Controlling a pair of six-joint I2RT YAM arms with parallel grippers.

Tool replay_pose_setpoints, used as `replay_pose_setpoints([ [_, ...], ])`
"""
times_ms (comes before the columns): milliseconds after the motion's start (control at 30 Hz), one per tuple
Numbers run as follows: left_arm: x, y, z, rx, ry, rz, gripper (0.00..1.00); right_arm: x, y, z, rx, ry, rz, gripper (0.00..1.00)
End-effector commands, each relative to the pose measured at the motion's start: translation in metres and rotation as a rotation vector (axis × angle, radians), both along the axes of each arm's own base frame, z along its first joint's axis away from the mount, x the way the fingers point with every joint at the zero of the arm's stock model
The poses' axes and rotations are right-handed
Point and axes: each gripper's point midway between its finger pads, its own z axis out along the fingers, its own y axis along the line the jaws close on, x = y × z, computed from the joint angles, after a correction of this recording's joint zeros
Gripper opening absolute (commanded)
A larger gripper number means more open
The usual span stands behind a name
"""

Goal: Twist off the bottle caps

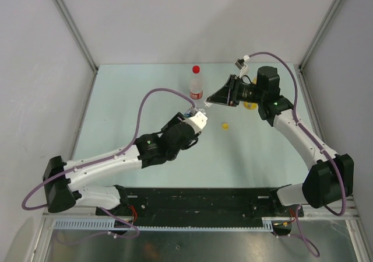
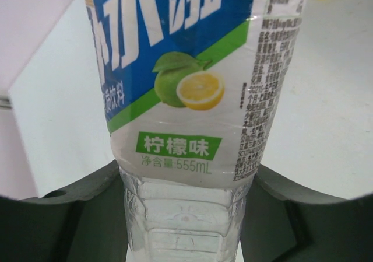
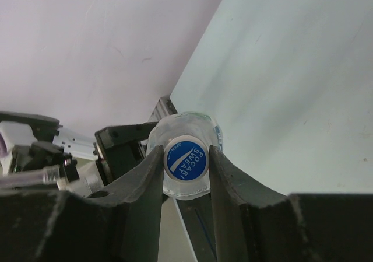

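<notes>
Pinching the white cap (image 3: 186, 160) from both sides, the right gripper (image 3: 186, 154) has its fingers (image 3: 145, 180) pressed against the cap's rim; the cap's top is printed blue. The left gripper (image 2: 187, 177) is clamped around the lower body of the blue bottle (image 2: 186, 98), near the table's (image 1: 145, 81) middle. The yellow cap (image 1: 224, 125) lies loose just right of them. Further off stands the red bottle (image 1: 196, 88), upright, red cap (image 1: 196, 69) on. The orange bottle (image 1: 250, 105) is mostly hidden behind the right arm.
</notes>
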Motion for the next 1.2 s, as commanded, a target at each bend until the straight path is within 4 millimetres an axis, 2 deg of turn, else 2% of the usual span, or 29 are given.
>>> replay_pose_setpoints([
  [0,-0.009,-0.025,0.032,-0.252,0.084,-0.128,0.07,-0.027,0.003,0.046,0.066,-0.197,0.105,0.0],
  [200,-0.027,-0.038,0.054,-0.458,0.185,-0.334,0.08,-0.041,0.003,0.068,0.109,-0.305,0.169,0.0],
  [433,-0.078,-0.062,0.078,-0.64,0.342,-0.683,0.09,-0.065,0.003,0.093,0.156,-0.444,0.258,0.0],
  [600,-0.107,-0.07,0.095,-0.701,0.434,-0.867,0.09,-0.085,0.001,0.101,0.161,-0.533,0.34,0.0],
  [900,-0.156,-0.069,0.122,-0.746,0.576,-1.169,0.1,-0.128,-0.003,0.111,0.161,-0.733,0.488,0.0],
  [1167,-0.178,-0.06,0.14,-0.749,0.572,-1.322,0.1,-0.144,-0.005,0.118,0.163,-0.838,0.51,0.0],
])
